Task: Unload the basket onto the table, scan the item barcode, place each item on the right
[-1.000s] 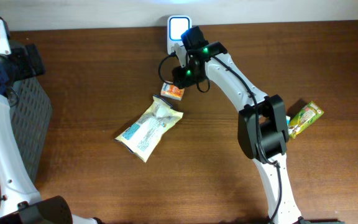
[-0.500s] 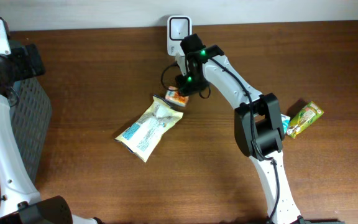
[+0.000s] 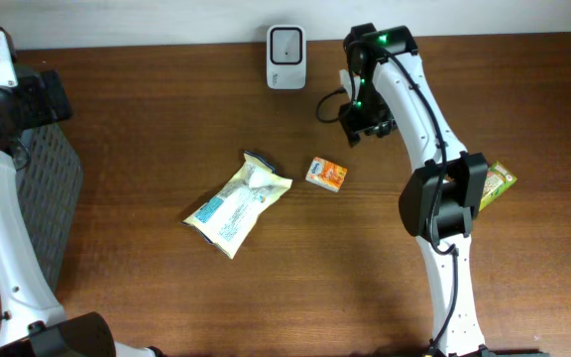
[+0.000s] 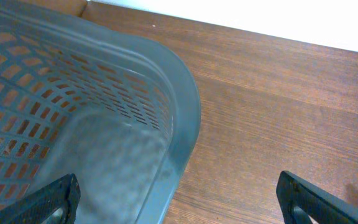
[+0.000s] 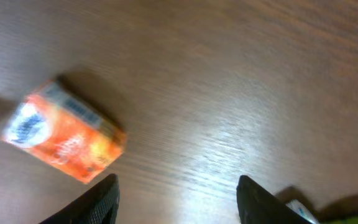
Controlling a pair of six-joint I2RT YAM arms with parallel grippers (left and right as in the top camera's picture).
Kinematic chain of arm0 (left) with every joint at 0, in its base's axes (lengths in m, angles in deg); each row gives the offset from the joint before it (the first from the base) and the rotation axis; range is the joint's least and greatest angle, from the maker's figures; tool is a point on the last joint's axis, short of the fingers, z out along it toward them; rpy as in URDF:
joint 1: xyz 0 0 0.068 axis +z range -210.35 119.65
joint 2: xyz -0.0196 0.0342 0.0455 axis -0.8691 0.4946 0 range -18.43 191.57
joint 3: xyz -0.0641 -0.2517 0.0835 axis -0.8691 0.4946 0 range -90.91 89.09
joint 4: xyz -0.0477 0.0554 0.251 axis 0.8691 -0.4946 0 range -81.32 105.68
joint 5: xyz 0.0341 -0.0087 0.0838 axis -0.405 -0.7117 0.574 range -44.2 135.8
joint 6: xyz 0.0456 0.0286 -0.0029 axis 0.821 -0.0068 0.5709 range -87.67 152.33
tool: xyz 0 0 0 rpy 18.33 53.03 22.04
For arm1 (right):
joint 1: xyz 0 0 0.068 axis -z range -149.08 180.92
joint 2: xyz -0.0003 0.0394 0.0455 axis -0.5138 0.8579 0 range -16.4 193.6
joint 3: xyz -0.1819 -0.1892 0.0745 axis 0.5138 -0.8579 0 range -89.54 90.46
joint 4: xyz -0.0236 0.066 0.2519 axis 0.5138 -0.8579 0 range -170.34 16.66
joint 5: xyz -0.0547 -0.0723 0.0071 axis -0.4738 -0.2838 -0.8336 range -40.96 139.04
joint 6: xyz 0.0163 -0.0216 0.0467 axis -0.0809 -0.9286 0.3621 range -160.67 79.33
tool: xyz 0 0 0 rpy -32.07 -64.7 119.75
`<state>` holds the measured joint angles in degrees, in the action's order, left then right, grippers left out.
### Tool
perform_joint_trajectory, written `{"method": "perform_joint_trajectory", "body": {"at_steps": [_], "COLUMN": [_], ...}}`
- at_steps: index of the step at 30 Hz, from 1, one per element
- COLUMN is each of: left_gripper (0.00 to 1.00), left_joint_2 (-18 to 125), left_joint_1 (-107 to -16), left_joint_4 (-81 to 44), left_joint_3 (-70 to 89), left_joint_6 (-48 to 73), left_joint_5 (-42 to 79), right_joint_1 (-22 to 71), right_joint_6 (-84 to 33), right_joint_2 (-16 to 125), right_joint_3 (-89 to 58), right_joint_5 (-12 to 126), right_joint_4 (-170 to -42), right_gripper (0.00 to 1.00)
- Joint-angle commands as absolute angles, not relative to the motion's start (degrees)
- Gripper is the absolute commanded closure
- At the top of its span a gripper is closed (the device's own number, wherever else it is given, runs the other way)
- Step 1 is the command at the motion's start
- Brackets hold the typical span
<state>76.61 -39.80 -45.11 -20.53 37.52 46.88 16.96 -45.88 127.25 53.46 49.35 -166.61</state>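
Carton (image 3: 326, 174), orange, rectangular, lies on grained wooden table (image 3: 167, 288); right end effector (image 5: 179, 199) and left end effector (image 4: 182, 202) gape empty.

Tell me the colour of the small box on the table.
The small box is orange, whitish at one end; right wrist view.

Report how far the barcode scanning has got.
Not done yet, it seems: the orange box, held near the scanner a second ago, now lies on the table. In hand: nothing; the right hand is open and empty. Left, probably: the orange box, plus the white pouch and the green packet, both lying untouched.
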Motion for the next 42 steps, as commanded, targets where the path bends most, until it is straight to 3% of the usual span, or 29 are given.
{"method": "perform_joint_trajectory", "body": {"at_steps": [1,6,17,27,29,31,34,38,40,42], "left_gripper": [0.01,0.01,0.01,0.01,0.01,0.01,0.01,0.01,0.01,0.01], "left_joint_2": [75.63,75.63,75.63,75.63,75.63,75.63,75.63,75.63,75.63,75.63], "left_joint_1": [-39.56,-39.56,-39.56,-39.56,-39.56,-39.56,-39.56,-39.56,-39.56,-39.56], "left_joint_4": [-45.07,-45.07,-45.04,-45.07,-45.07,-45.07,-45.04,-45.07,-45.07,-45.04], "left_joint_3": [-20.88,-20.88,-20.88,-20.88,-20.88,-20.88,-20.88,-20.88,-20.88,-20.88], "left_joint_6": [38.46,38.46,38.46,38.46,38.46,38.46,38.46,38.46,38.46,38.46], "left_joint_5": [47.10,47.10,47.10,47.10,47.10,47.10,47.10,47.10,47.07,47.10], "right_joint_1": [14.06,8.98,-1.00,-1.27,-1.27,-1.33,-1.24,1.38,5.68,8.35], "right_joint_6": [-50.14,-49.62,-49.66,-47.04,-47.04,-46.40,-44.07,-44.28,-44.70,-44.70], "right_joint_2": [127.43,127.43,127.43,127.45,127.43,127.43,126.71,122.58,120.39,120.37], "right_joint_3": [54.71,50.57,40.15,31.36,31.38,31.43,34.51,45.53,52.15,52.15], "right_joint_5": [53.75,49.51,39.87,26.23,23.87,23.96,30.36,49.81,69.97,78.66], "right_joint_4": [-170.70,-170.54,-161.60,-152.88,-151.90,-151.75,-153.15,-161.17,-164.40,-164.60], "right_gripper": [0.43,0.55,0.56,0.85,0.96,0.96,0.96,0.96,0.96,0.96]}}
